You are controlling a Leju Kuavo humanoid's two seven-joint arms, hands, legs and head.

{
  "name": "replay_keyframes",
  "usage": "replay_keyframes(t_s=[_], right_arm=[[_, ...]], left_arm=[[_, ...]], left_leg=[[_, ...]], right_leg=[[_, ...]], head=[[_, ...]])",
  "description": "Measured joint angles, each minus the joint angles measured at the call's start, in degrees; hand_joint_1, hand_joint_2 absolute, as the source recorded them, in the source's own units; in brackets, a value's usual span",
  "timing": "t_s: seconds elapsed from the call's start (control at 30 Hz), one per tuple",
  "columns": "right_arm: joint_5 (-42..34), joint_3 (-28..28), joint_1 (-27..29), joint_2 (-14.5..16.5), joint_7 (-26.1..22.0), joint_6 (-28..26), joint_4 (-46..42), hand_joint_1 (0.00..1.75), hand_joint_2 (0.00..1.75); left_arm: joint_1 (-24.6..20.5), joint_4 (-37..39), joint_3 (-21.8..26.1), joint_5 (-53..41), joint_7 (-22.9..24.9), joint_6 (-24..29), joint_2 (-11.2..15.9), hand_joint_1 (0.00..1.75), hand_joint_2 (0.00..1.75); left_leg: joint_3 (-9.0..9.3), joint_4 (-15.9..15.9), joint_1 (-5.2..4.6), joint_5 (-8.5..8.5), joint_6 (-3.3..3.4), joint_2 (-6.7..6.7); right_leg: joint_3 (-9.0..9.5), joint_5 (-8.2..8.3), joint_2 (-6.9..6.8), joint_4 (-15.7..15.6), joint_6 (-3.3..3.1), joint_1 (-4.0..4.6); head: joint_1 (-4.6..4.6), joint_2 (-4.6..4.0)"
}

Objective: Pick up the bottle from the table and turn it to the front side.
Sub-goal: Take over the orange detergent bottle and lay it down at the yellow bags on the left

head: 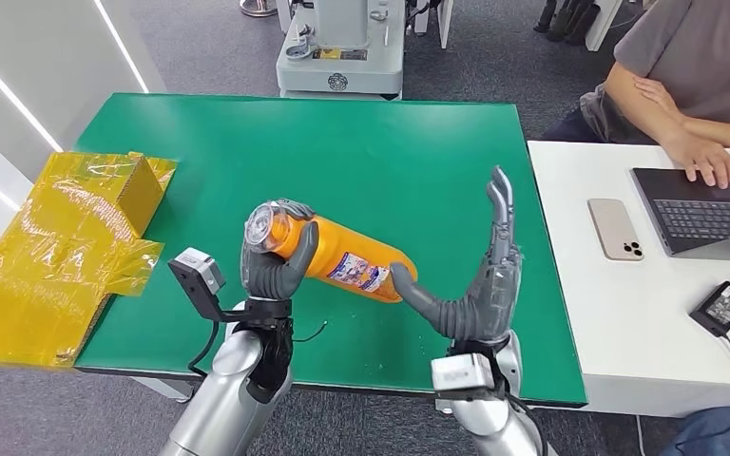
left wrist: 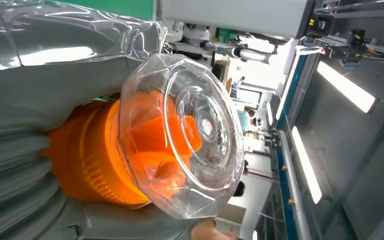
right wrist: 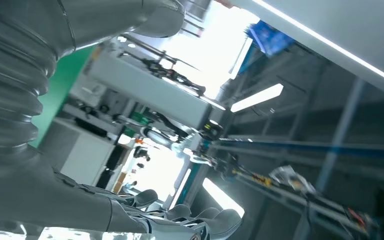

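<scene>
Mid-frame: my left hand (head: 274,258) grips bottle (head: 333,255) near cap; right hand (head: 480,285) spread, thumb at base. Risk: it slips w/ rotation.

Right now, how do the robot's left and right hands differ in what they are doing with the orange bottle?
The left hand grips the orange bottle near its clear cap, fingers wrapped around it. The right hand is open, fingers upright, only its thumb at the bottle's base. Both are raised above the green table.
</scene>
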Motion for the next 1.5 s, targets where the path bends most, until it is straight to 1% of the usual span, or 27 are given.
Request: replay_keyframes(t_s=[0.13, 0.23, 0.37, 0.53, 0.6, 0.67, 0.73, 0.8, 0.87, 0.9, 1.0, 1.13, 1.2, 1.27, 1.37, 1.5], right_arm=[[-0.5, -0.3, 4.0, 1.3, -0.5, -0.1, -7.6, 0.0, 1.75], [-0.5, -0.3, 6.6, 1.9, -0.6, -0.1, -11.2, 0.0, 1.75], [-1.0, -0.3, 9.0, 2.2, -0.6, -0.1, -13.8, 0.0, 1.75], [-1.1, -0.3, 10.1, 2.3, -0.6, -0.1, -15.2, 0.0, 1.75], [-1.2, -0.3, 10.5, 2.3, -0.6, -0.1, -15.4, 0.0, 1.75], [-1.3, -0.4, 11.0, 2.6, -0.6, -0.1, -15.3, 0.0, 1.75], [-1.6, -0.3, 11.4, 2.8, -0.6, -0.1, -15.2, 0.0, 1.75], [-2.0, -0.3, 11.5, 3.0, -0.6, -0.1, -14.9, 0.0, 1.75], [-3.2, -0.2, 11.5, 3.2, -0.6, -0.1, -14.5, 0.0, 1.75], [-3.8, -0.1, 11.5, 3.2, -0.6, -0.1, -14.3, 0.0, 1.75], [-5.0, 0.2, 11.6, 3.3, -0.6, -0.1, -13.8, 0.0, 1.75], [-5.6, 0.9, 11.7, 3.3, -0.6, -0.1, -13.7, 0.0, 1.75], [-6.0, 1.3, 11.9, 3.2, -0.6, -0.1, -13.7, 0.0, 1.75], [-6.2, 1.5, 12.0, 3.2, -0.6, -0.1, -13.7, 0.0, 1.75], [-6.6, 1.8, 12.0, 3.2, -0.6, -0.1, -13.7, 0.0, 1.75], [-7.2, 2.5, 12.0, 3.1, -0.6, -0.1, -13.7, 0.0, 1.75]], left_arm=[[0.4, -0.6, 0.0, -1.1, 0.2, 1.3, 0.1, 1.75, 1.75], [0.7, -1.7, 0.3, -2.0, 0.1, 1.9, 0.5, 1.75, 1.75], [1.0, -4.4, 1.2, -4.7, -0.6, 4.1, 1.4, 1.75, 1.75], [1.4, -6.5, 1.5, -6.4, -1.0, 5.6, 2.4, 1.75, 1.75], [1.7, -7.9, 2.0, -10.4, -1.1, 9.7, 2.9, 1.75, 1.75], [1.9, -9.8, 3.1, -17.1, -0.4, 16.3, 3.8, 1.75, 1.75], [1.8, -11.6, 4.7, -26.8, 1.9, 23.1, 5.4, 1.75, 1.75], [1.5, -12.7, 6.4, -39.7, 5.2, 29.3, 7.4, 1.75, 1.75], [0.6, -13.0, 8.1, -51.7, 8.1, 33.1, 9.9, 1.75, 1.75], [0.0, -13.0, 8.9, -56.2, 9.4, 33.8, 11.3, 1.75, 1.75], [-2.5, -11.9, 11.1, -65.3, 12.7, 34.1, 15.9, 1.75, 1.75], [-7.0, -6.2, 11.8, -72.6, 16.9, 34.1, 22.5, 1.75, 1.75], [-8.8, -3.5, 12.1, -75.3, 18.6, 34.1, 25.0, 1.75, 1.75], [-10.1, -1.5, 12.3, -76.8, 19.5, 34.1, 26.8, 1.75, 1.75], [-11.3, 1.2, 12.3, -79.4, 21.2, 33.6, 28.6, 1.75, 1.75], [-13.8, 7.5, 12.3, -83.2, 23.1, 32.1, 30.0, 1.75, 1.75]], left_leg=[[0.0, 0.0, 0.0, 0.0, 0.0, 0.0], [0.0, 0.0, 0.0, 0.0, 0.0, 0.01], [0.0, 0.0, 0.0, 0.0, 0.0, 0.01], [0.0, 0.0, 0.0, 0.0, 0.0, 0.01], [0.0, 0.0, 0.0, 0.0, 0.0, 0.02], [0.01, 0.0, 0.01, 0.0, 0.0, 0.03], [0.02, -0.1, 0.02, 0.01, -0.01, 0.04], [0.03, -0.1, 0.03, 0.01, -0.02, 0.04], [0.03, -0.1, 0.05, 0.02, -0.03, 0.04], [0.04, -0.1, 0.05, 0.04, -0.05, 0.05], [0.09, -0.1, 0.06, 0.07, -0.09, 0.09], [0.1, -0.1, 0.09, 0.13, -0.17, 0.1], [0.11, -0.1, 0.08, 0.14, -0.19, 0.18], [0.11, -0.1, 0.08, 0.14, -0.19, 0.18], [0.1, -0.1, 0.08, 0.14, -0.19, 0.16], [0.1, -0.1, 0.07, 0.13, -0.2, 0.16]], right_leg=[[0.0, -0.01, 0.0, 0.0, 0.0, 0.0], [0.0, -0.02, 0.0, 0.0, 0.0, 0.0], [0.01, -0.01, 0.0, 0.0, 0.0, 0.0], [0.02, -0.01, 0.0, 0.0, 0.0, 0.0], [0.02, -0.01, 0.02, 0.0, -0.01, 0.0], [0.01, -0.01, 0.03, 0.0, -0.01, 0.0], [0.01, -0.02, 0.03, 0.0, -0.02, 0.0], [0.0, -0.02, 0.02, 0.0, -0.03, 0.02], [0.01, -0.03, 0.01, 0.0, -0.04, 0.05], [0.01, -0.02, 0.02, 0.0, -0.05, 0.06], [0.01, -0.01, 0.06, 0.0, -0.09, 0.08], [0.01, 0.02, 0.09, 0.1, -0.12, 0.09], [-0.02, 0.05, 0.18, 0.1, -0.16, 0.09], [-0.02, 0.05, 0.18, 0.1, -0.16, 0.09], [-0.03, 0.04, 0.18, 0.0, -0.16, 0.09], [-0.03, 0.04, 0.17, 0.0, -0.16, 0.09]], head=[[0.0, 0.0], [0.01, 0.0], [0.0, 0.0], [0.01, 0.0], [0.02, 0.0], [0.01, 0.0], [0.0, 0.0], [0.0, 0.0], [0.01, 0.0], [0.01, 0.0], [-0.01, 0.0], [0.02, 0.0], [0.0, 0.0], [0.0, 0.0], [0.02, 0.0], [0.01, 0.0]])
